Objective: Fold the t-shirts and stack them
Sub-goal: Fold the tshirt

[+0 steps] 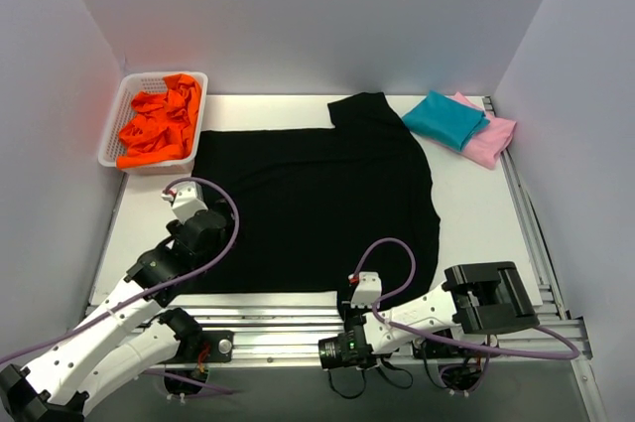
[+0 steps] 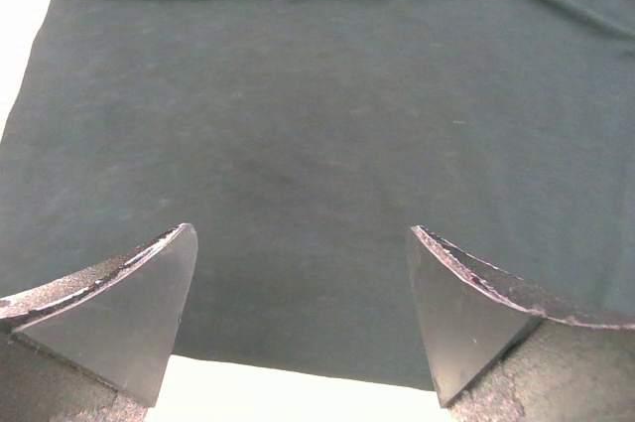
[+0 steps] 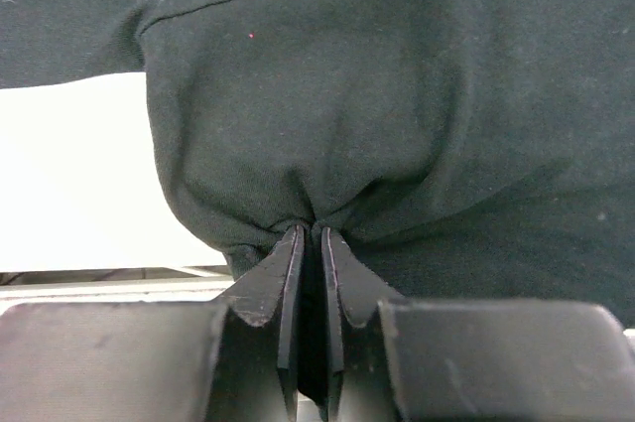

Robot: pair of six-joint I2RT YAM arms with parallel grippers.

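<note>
The black t-shirt [image 1: 317, 204] is lying spread flat across the middle of the bench [image 1: 476, 213], w/ one sleeve pointing to the far side. Its near hem is running along the near bench edge, just in front of the arm bases.

The right claw [image 3: 310, 228] is clenching a bunch of black fabric at the near hem, approx. mid-right. The fingers [image 3: 273, 283] are pressing together w/ cloth pinched between them, and wrinkles are fanning out from the pinch. In the top view this claw [image 1: 363, 288] is sitting right at the shirt's near edge.

The left claw [image 2: 298, 243] is hanging released, jaws spread wide, over the shirt's left part near its left edge. Nothing is sitting between the jaws. Can't tell whether the tips are touching the cloth. From above, the same claw [image 1: 182, 200] is showing at the shirt's left border.

At the far right corner, the teal t-shirt [image 1: 444, 119] is lying folded on top of the folded pink t-shirt [image 1: 499, 136], both well apart from the claws. At the far left, a white basket [image 1: 115, 122] is holding crumpled orange cloth [image 1: 159, 126], just beside the black shirt's far-left corner.
</note>
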